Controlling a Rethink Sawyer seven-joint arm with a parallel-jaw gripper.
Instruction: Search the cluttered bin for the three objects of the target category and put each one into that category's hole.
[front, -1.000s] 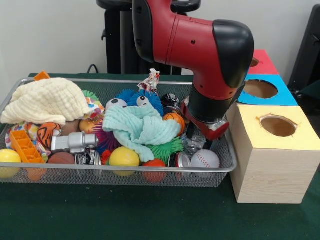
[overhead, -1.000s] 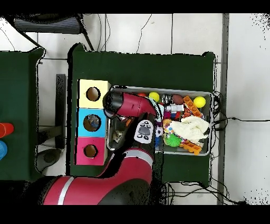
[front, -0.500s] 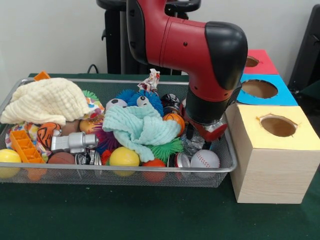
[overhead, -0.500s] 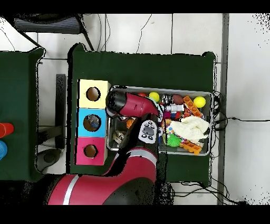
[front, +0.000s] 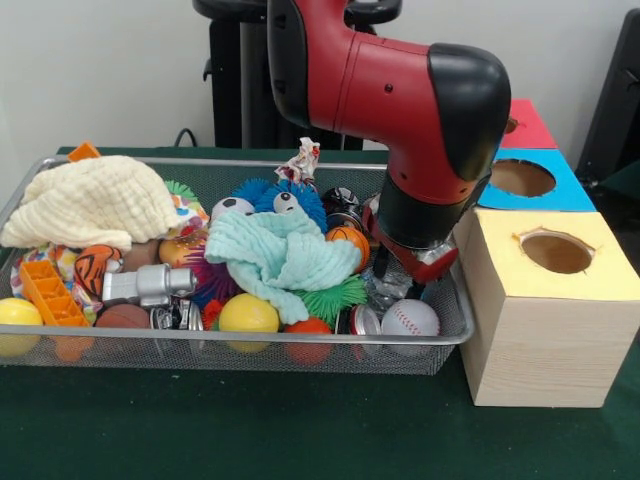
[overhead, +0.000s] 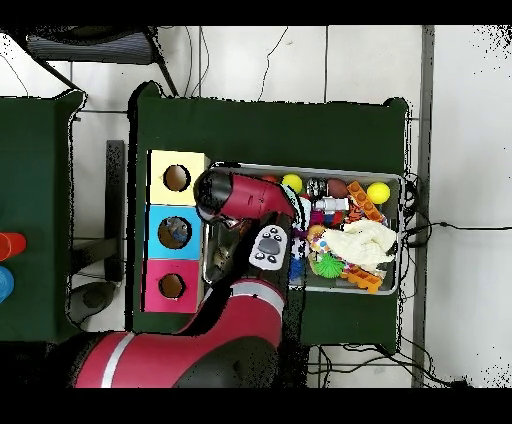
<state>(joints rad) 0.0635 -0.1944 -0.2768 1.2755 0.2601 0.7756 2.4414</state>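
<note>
Mostly the big red arm (front: 400, 90) hides the gripper (front: 398, 272), low in the wire bin (front: 250, 350) by the yellow box (front: 545, 320). I cannot tell its grip. A baseball (front: 410, 318) sits just below, and something clear there is hard to make out.

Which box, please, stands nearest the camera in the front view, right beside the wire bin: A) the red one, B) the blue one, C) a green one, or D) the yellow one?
D: the yellow box sits at the front of the row next to the wire bin, with the blue box and then the red box behind it.
</note>
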